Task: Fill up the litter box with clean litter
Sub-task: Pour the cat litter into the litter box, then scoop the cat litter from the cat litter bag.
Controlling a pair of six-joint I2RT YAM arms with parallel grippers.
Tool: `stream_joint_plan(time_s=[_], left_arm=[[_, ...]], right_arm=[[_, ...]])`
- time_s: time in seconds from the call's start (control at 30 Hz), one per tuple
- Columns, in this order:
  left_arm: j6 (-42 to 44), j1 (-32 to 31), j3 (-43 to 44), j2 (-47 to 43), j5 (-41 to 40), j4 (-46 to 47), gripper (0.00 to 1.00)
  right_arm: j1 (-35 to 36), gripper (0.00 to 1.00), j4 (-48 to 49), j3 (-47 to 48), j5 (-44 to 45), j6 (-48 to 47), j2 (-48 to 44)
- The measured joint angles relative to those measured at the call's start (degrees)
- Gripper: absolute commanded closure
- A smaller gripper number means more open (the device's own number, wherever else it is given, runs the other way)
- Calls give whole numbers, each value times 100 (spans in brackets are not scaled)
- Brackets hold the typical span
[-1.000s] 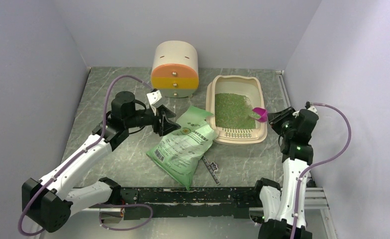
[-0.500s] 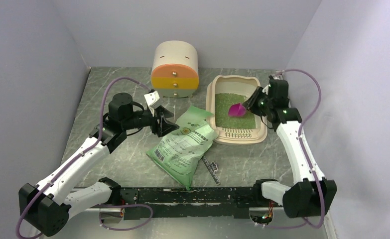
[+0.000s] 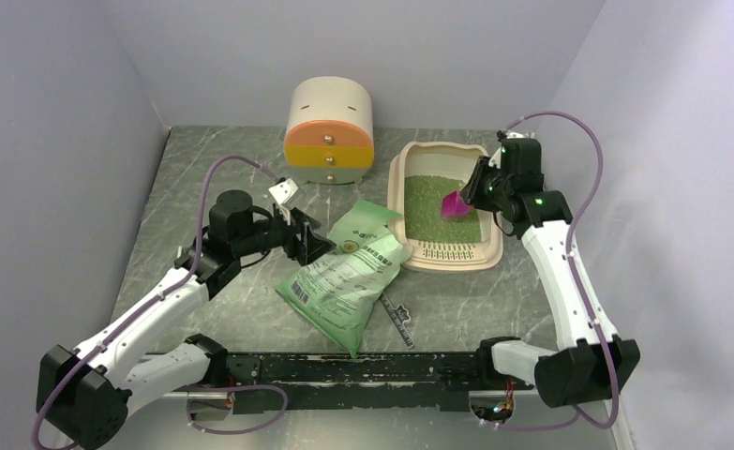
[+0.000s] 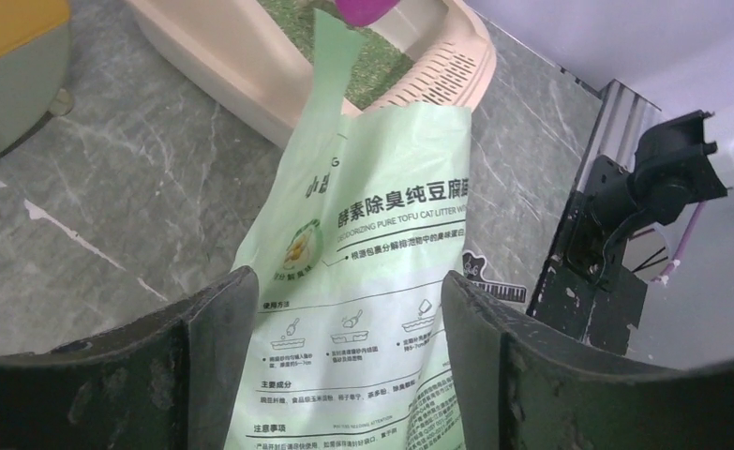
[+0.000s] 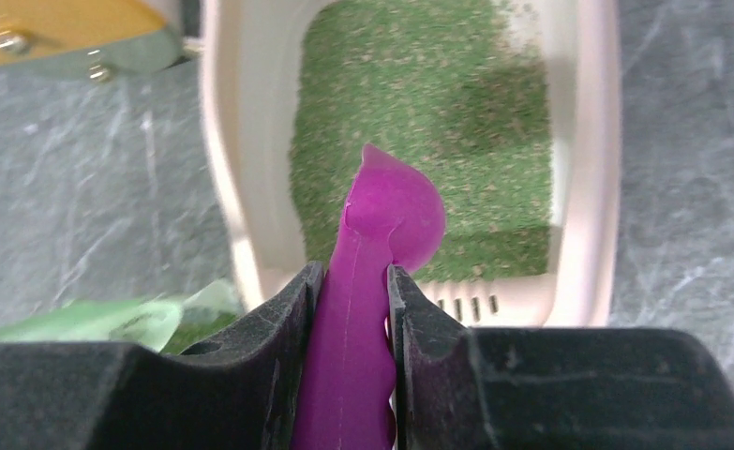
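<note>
Green granules, the clean litter (image 3: 428, 202), already cover most of the floor of the litter box (image 3: 447, 147). The box sits on the tabletop (image 3: 222, 169), with its long axis running from the slotted ledge at the end towards the arm bases to the far rim.

Over the litter, on the right-hand side of the box, hangs the magenta scoop (image 3: 455, 203). The right end effector (image 3: 471, 192) is clenched on its handle. In the right wrist view the handle lies roughly along the box's long axis. The bowl is above the litter just beyond the slotted ledge. Only the bowl's rounded back shows, so whether it carries granules cannot be told. The litter therefore lies straight below and ahead of this end effector, and the right arm is plainly the nearer 1.

Left of the box, the green printed bag (image 3: 349, 272) lies flat with its torn mouth towards the box wall. The left end effector (image 3: 311, 239) hovers at the bag's far side from the box, released, fingers wide with nothing between them.

Compared with 1 s ago, the right arm has swung up from the box's near right corner, carrying the scoop inward from the rim. Over the last 0.5 s it barely shifts. The left end effector has eased slightly closer to the bag.
</note>
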Motion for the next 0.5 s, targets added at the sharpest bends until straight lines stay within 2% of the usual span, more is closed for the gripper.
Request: stream_joint_plan(time_s=[0.17, 0.27, 0.3, 0.33, 0.5], left_arm=[[-83, 7, 122, 278, -173, 20, 20], [-50, 44, 549, 901, -101, -63, 18], [-31, 70, 693, 1117, -24, -87, 12], [2, 101, 841, 1338, 81, -125, 11], [190, 166, 1287, 2087, 612, -278, 10]], right_arm=[[-79, 100, -221, 66, -1060, 52, -378], [-105, 100, -380, 186, -1690, 72, -354], [-114, 100, -433, 201, -1869, 74, -332], [-116, 100, -485, 205, -2039, 72, -315], [-125, 100, -848, 238, -2680, 39, -216]])
